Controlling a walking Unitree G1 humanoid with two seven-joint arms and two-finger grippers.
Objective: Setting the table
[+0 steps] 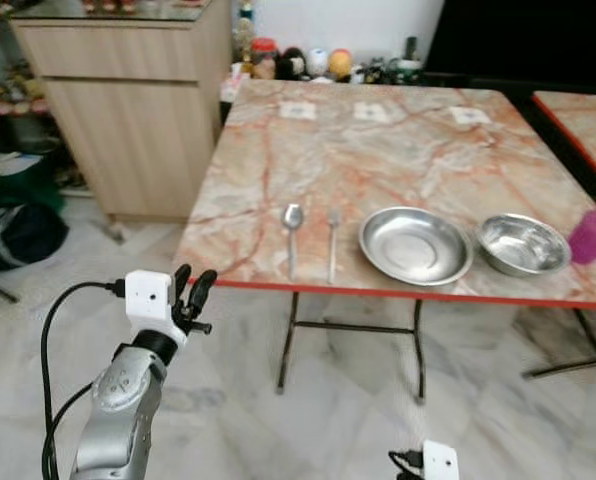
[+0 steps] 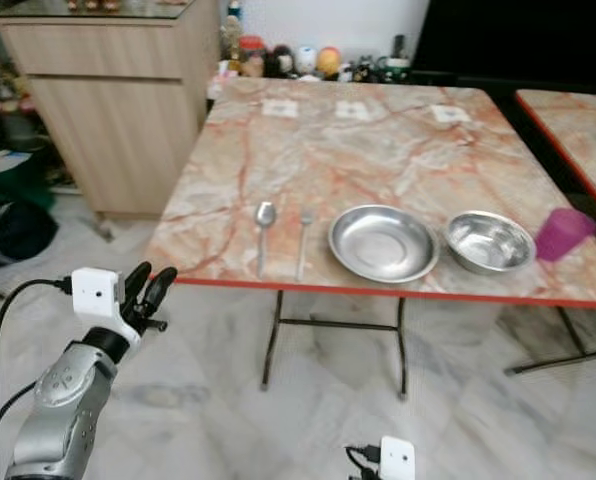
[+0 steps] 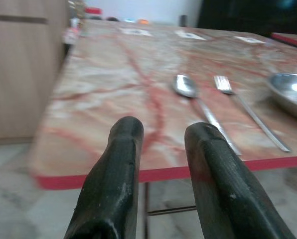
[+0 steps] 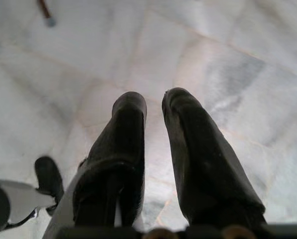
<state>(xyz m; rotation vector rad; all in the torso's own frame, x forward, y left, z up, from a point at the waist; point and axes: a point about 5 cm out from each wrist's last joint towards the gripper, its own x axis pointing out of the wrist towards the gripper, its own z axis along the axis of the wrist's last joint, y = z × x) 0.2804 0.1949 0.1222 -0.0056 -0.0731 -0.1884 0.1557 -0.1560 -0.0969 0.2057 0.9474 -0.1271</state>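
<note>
Your left gripper (image 1: 195, 291) hovers off the table (image 1: 378, 150) edge, fingers slightly parted and empty; reaching in low, you could clip the rim. The spoon (image 1: 292, 232) and fork (image 1: 332, 240) lie close together beside the plate (image 1: 415, 245), so you could nudge either. The right gripper (image 4: 153, 102) hangs over the floor, fingers narrowly apart.

even daylight, soft shadows, wrist views blurred close-up
</note>
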